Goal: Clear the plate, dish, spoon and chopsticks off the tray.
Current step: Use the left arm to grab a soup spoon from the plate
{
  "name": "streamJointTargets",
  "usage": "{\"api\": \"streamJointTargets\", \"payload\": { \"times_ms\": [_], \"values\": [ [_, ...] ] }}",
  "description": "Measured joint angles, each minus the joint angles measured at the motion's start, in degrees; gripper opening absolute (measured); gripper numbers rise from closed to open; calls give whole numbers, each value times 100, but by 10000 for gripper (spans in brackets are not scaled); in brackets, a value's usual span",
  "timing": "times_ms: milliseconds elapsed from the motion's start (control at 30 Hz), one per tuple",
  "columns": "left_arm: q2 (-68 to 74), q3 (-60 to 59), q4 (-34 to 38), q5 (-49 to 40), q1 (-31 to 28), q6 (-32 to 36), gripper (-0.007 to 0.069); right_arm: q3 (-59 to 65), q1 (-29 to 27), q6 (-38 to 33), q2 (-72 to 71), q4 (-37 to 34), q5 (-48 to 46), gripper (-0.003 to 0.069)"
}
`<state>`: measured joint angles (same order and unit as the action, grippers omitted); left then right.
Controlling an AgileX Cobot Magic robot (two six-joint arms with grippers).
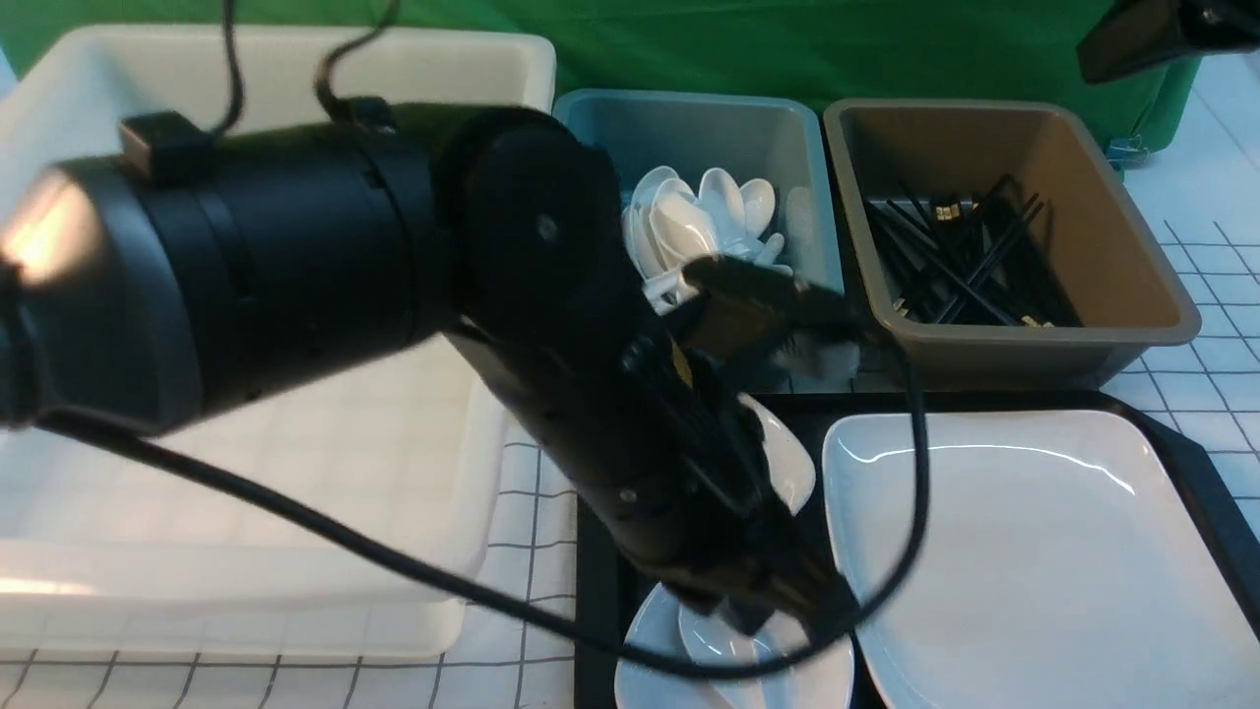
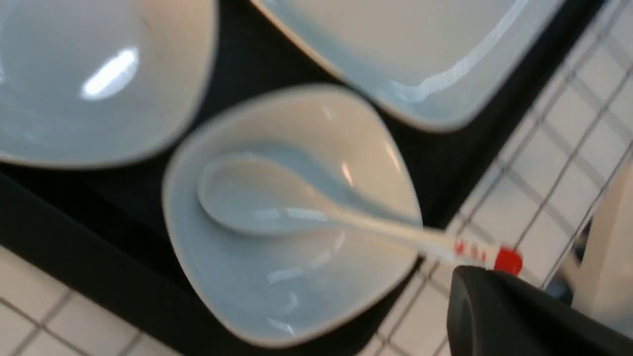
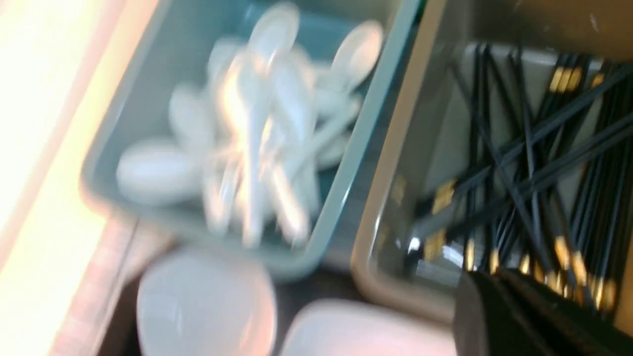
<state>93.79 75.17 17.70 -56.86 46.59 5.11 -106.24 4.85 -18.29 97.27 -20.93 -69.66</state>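
The black tray holds the large white plate on its right side. On its near left a small white dish holds the spoon. The spoon's bowl lies in the dish and its red-marked handle sticks out over the rim. My left gripper is shut, with its tip well above the end of that handle. No chopsticks show on the tray. Several black ones lie in the brown bin. My right gripper hovers shut high up near that bin with nothing seen in it.
A second small dish sits on the tray's far left. Behind the tray stand a teal bin of white spoons and the brown bin. A big white tub fills the left. My left arm blocks much of the front view.
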Motion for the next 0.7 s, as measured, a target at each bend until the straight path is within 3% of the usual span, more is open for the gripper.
{"api": "streamJointTargets", "payload": {
  "times_ms": [133, 300, 433, 533, 700],
  "values": [
    [255, 0, -389, -95, 422, -1395, 0, 1384, 258, -210, -921, 112, 112, 78],
    [612, 0, -375, -69, 682, -1758, 57, 2241, 264, -268, -1623, 172, 415, 127],
    [855, 0, -346, 193, 738, -1976, 167, 2564, 264, -273, -1994, 219, 482, 134],
    [1096, 4, -344, 285, 738, -2476, 305, 2702, 264, -273, -2214, 238, 537, 135],
    [1364, 4, -399, 421, 738, -3044, 456, 2709, 264, -273, -2421, 250, 577, 141]
  ]
}}
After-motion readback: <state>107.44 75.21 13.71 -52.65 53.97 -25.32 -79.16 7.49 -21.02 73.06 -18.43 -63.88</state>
